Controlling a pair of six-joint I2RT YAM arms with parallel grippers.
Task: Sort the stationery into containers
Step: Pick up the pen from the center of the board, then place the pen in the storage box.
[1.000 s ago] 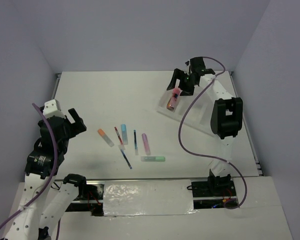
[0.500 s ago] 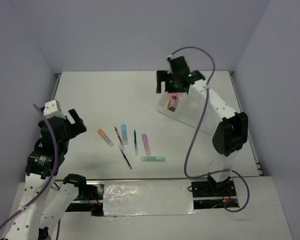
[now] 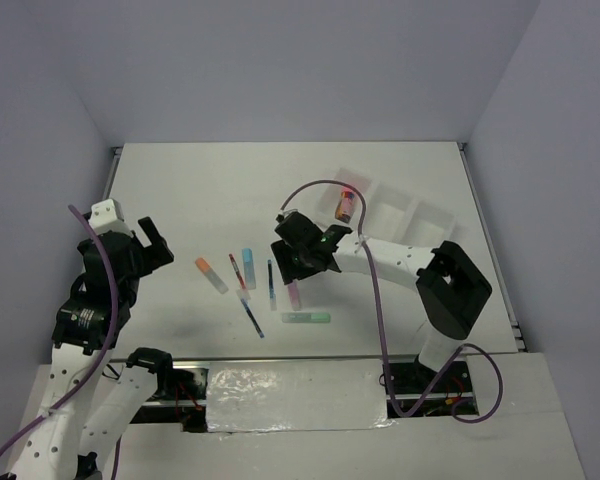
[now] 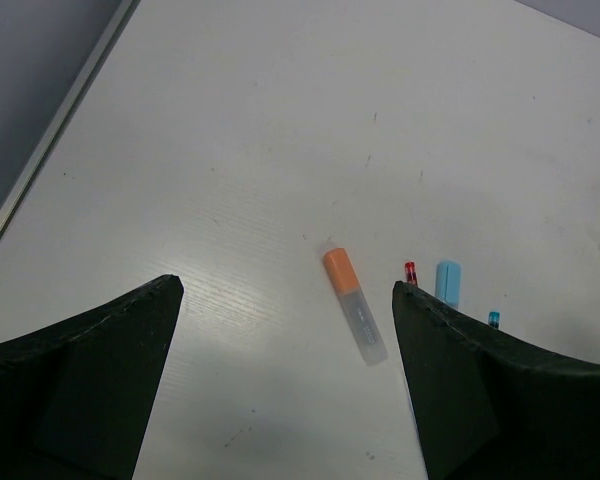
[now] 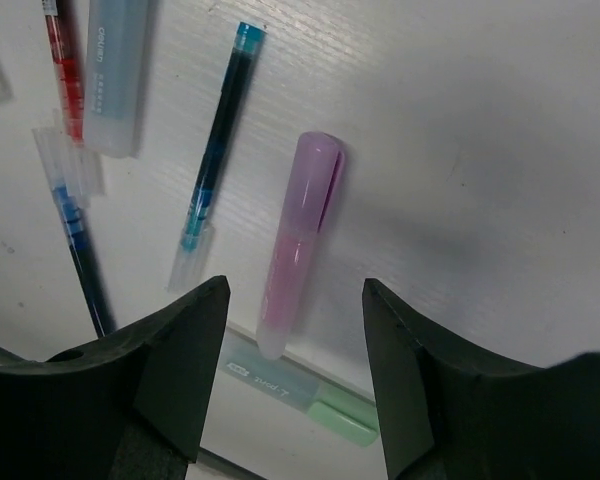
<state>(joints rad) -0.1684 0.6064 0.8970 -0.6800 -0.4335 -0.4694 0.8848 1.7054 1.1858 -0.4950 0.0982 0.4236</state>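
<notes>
The white translucent tray (image 3: 425, 222) lies at the right rear. The brown cylinder with pink cap (image 3: 346, 205) lies in its left end compartment. My right gripper (image 3: 293, 268) is open and empty, low over the purple marker (image 3: 293, 293), whose body shows between the fingers in the right wrist view (image 5: 302, 235). The green marker (image 5: 310, 393), dark-blue pen (image 5: 216, 148), light-blue marker (image 5: 113, 75) and red pen (image 5: 64, 75) lie around it. My left gripper (image 3: 145, 243) is open and empty, left of the orange marker (image 4: 355, 306).
A second blue pen (image 3: 252, 312) lies near the front of the group. Grey walls close the table at the back and sides. The right arm's purple cable (image 3: 375, 300) loops over the table's right half.
My right gripper has let go of the brown cylinder into the tray and swung left and forward, down over the purple marker. The left arm has not moved.
</notes>
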